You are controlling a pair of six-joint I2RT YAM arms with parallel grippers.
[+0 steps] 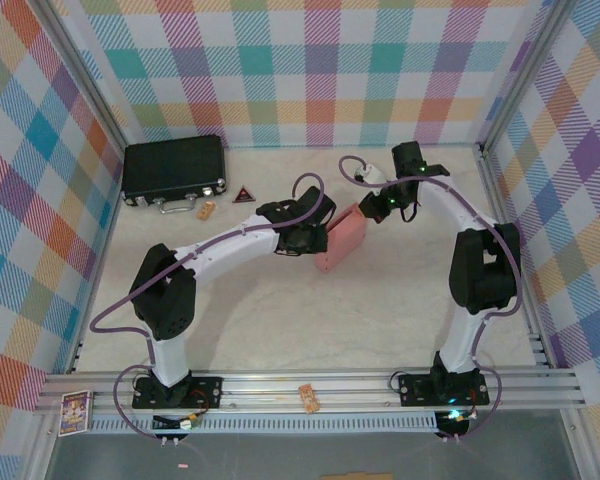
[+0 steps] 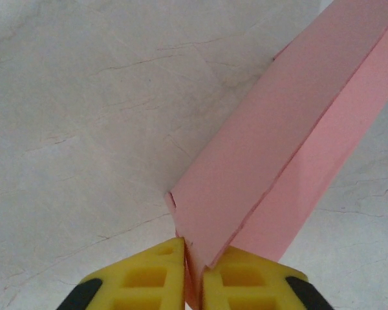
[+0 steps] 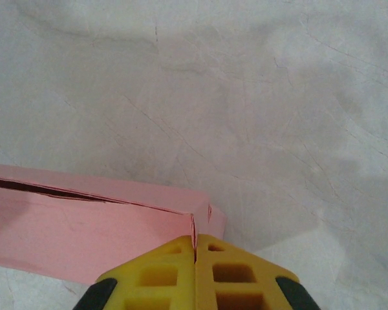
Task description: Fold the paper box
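Box (image 1: pixel 340 238) hangs between arms at table (image 1: pixel 280 320) centre | left gripper (image 2: pixel 193 248) pinches one end's card edge | right gripper (image 3: pixel 195 242) clamps opposite corner | risk: uneven pull could tear thin card or spring gaping seam (image 3: pixel 45 188)

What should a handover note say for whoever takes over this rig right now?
Left gripper: shut on one end of the salmon-pink thin-card paper box.
Right gripper: shut on a corner at the opposite end.
Position: the box spans between both grippers, over the middle of the pale table.
Done: the card is folded into a long rectangular sleeve.
Left: a seam along one long edge gapes open in the right wrist view. It likely needs closing, then the ends, whose state I cannot see.
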